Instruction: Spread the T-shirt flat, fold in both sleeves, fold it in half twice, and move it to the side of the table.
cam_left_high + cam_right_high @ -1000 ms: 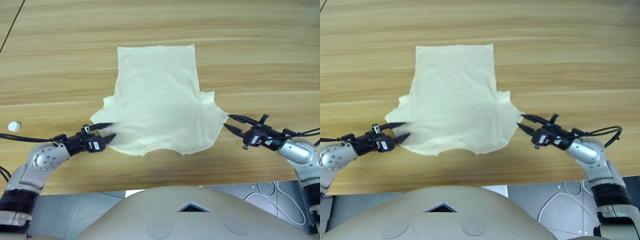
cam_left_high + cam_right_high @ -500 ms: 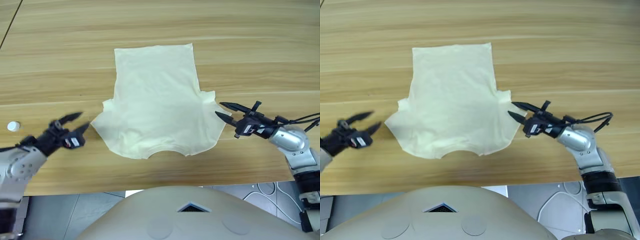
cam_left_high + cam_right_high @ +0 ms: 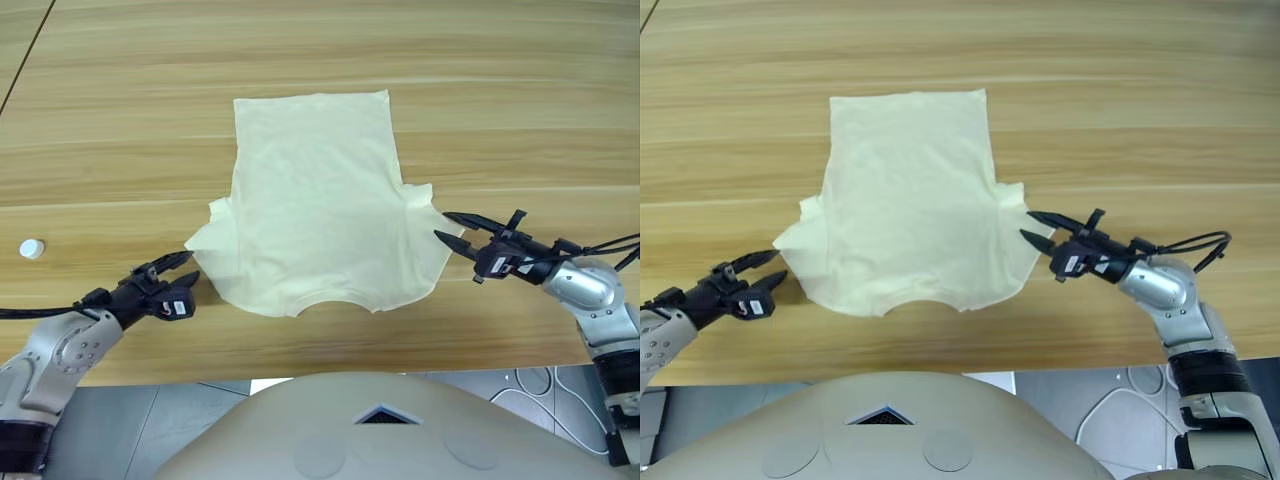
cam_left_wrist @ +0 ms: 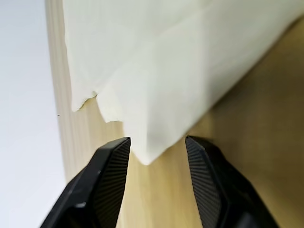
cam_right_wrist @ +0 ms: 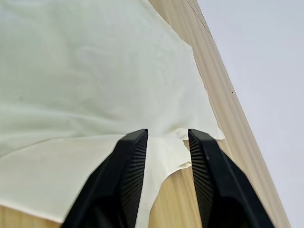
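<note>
Well, my left fingers (image 3: 190,267) and right fingers (image 3: 444,225) are part open, empty, a T-shirt (image 3: 315,200) sleeve tip at each, flat on the tabletop (image 3: 520,110). Pinching too shallow could slip off or bunch the cloth.

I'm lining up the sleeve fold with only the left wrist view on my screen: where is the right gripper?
Observer: The right gripper is open, astride the edge of the T-shirt's right sleeve.
Operator: Is the body lying flat?
Observer: Yes, spread out, hem away from the robot, collar toward it; both sleeves stick out sideways.
Operator: Anything near my left arm?
Observer: A small white cap lies on the table, off to the left of the left gripper.
</note>
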